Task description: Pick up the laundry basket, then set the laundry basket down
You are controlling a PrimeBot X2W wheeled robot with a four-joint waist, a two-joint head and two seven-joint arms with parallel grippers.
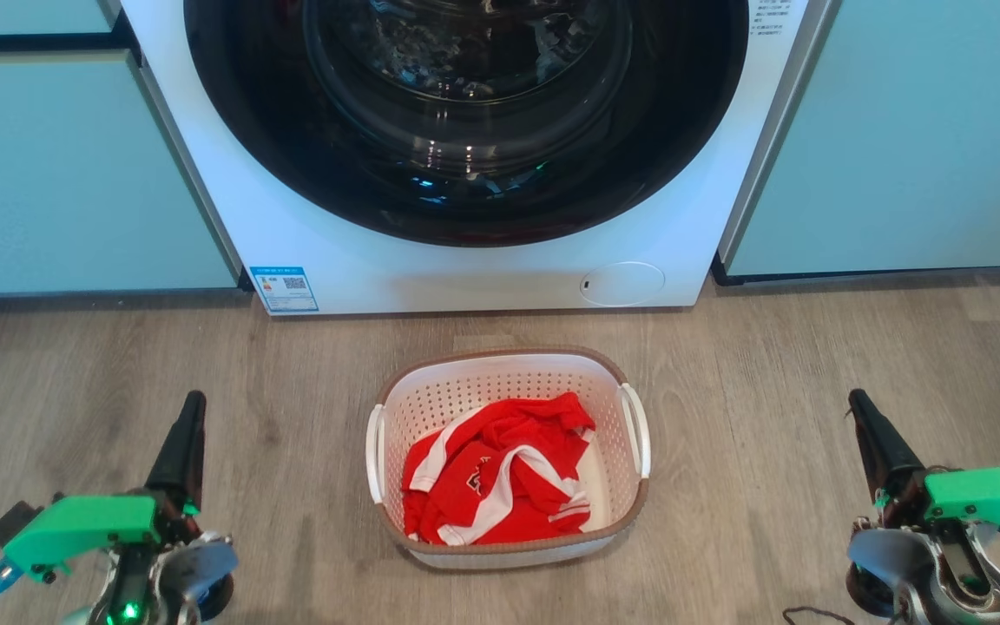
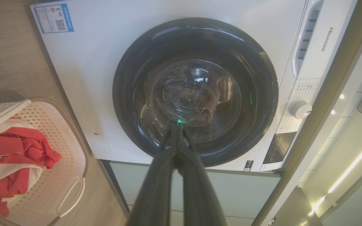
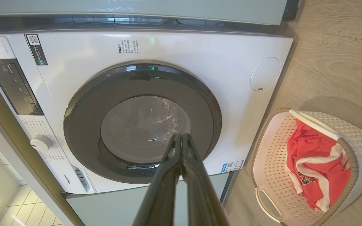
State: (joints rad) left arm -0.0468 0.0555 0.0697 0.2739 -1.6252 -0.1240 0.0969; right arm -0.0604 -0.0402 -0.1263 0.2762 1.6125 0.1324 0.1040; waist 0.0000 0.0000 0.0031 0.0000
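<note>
The laundry basket (image 1: pixel 500 382) stands upright on the wooden floor (image 1: pixel 769 365), just in front of the washing machine (image 1: pixel 483 278) and centred between the two arms. A red and white garment (image 1: pixel 500 469) lies crumpled inside it, below the brown rim. The left gripper (image 1: pixel 190 408) and right gripper (image 1: pixel 860 404) are raised and well apart from the basket, one on each side. In each wrist view the fingers (image 2: pixel 159 175) are pressed together with nothing between them and point at the machine's door rather than at the basket.

A basket resting flat on the floor with both grippers away from it fits either a stage ahead of the pick-up or one after the set-down; the pictures do not settle which.

The risks follow from how the things lie. The basket looks light and the floor smooth, so a sideways nudge from a closed finger would likely slide or turn it instead of catching it. The white loop handles (image 1: pixel 637 430) lie close against the basket's sides, leaving little room to hook or pinch them cleanly. If only one side were held, the basket could tip and spill the garment. The machine's front stands near the far rim, so a forward push could knock the basket against it.
</note>
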